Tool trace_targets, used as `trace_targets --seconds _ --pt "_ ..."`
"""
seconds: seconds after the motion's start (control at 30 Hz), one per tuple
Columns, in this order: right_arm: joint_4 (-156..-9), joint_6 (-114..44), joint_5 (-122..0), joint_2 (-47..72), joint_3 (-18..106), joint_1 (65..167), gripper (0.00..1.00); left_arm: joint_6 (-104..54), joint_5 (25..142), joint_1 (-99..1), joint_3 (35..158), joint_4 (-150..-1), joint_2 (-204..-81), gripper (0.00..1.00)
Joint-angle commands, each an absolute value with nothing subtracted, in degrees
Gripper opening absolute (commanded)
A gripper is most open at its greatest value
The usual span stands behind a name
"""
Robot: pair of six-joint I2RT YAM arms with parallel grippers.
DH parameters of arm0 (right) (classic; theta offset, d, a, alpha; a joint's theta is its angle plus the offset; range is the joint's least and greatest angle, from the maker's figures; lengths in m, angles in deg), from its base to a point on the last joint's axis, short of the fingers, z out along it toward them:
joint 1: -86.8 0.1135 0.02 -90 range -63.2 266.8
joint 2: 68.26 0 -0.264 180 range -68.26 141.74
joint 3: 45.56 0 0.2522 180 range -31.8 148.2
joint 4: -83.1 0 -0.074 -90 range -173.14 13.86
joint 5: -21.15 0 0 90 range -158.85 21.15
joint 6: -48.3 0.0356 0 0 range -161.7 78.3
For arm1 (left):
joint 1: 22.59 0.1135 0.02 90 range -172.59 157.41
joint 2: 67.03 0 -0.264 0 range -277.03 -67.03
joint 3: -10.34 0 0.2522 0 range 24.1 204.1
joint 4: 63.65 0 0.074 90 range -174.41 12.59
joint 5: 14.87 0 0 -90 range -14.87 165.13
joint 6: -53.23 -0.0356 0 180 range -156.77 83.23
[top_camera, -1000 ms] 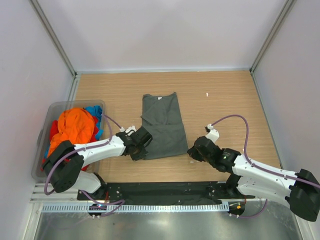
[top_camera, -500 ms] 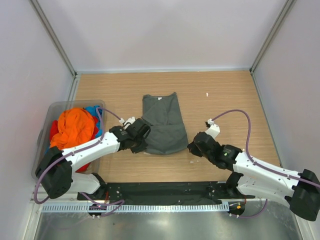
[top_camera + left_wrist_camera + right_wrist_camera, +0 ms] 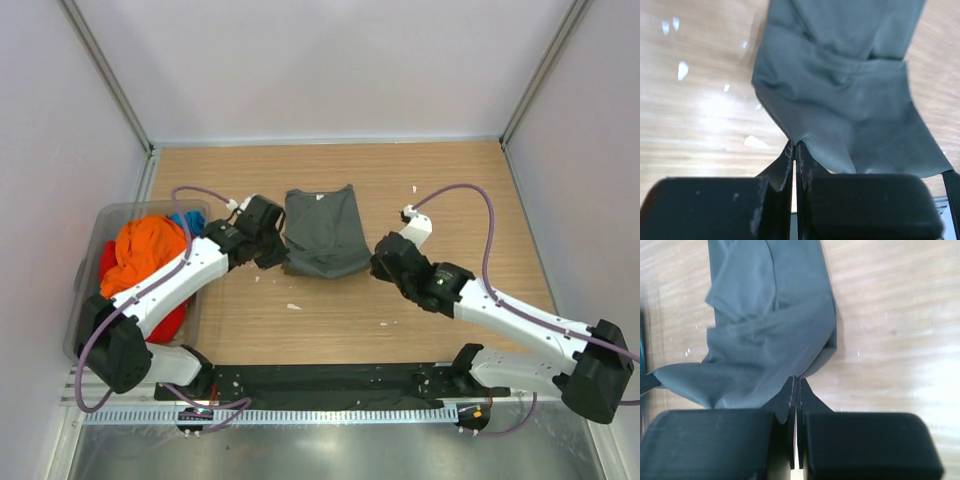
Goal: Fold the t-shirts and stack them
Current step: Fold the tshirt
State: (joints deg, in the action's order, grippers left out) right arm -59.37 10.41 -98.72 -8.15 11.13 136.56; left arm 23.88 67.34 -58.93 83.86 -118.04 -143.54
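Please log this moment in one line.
left end effector: shut on grey t-shirt | right end effector: shut on grey t-shirt | fold: not yet done

Your right gripper (image 3: pixel 795 385) has its jaws pressed together on a corner of the dark grey-green t-shirt (image 3: pixel 765 335). The cloth stretches away from the fingertips in loose folds, with bare wooden tabletop (image 3: pixel 890 315) to its right.

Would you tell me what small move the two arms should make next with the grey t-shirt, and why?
The left gripper and right gripper are each shut on a hem corner of the dark grey-green t-shirt, held well short of its collar. So I would probably carry both corners toward the collar together, then lay them down.
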Motion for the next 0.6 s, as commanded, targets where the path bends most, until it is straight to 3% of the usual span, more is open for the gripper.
trace_targets --seconds 0.0,0.27,0.57 --pt "-63.9 3.5 -102.4 -4.0 18.3 133.5 0.01 18.4 69.1 -55.4 89.7 -117.4 -146.5 0.0" --pt "-69.9 -5.1 -91.1 9.6 32.2 120.2 0.01 12.1 72.5 -48.5 107.6 -115.7 -159.7 0.0" --pt "-72.5 -9.4 -79.7 26.4 48.9 112.2 0.01 9.6 80.0 -41.5 124.1 -112.9 -176.0 0.0"
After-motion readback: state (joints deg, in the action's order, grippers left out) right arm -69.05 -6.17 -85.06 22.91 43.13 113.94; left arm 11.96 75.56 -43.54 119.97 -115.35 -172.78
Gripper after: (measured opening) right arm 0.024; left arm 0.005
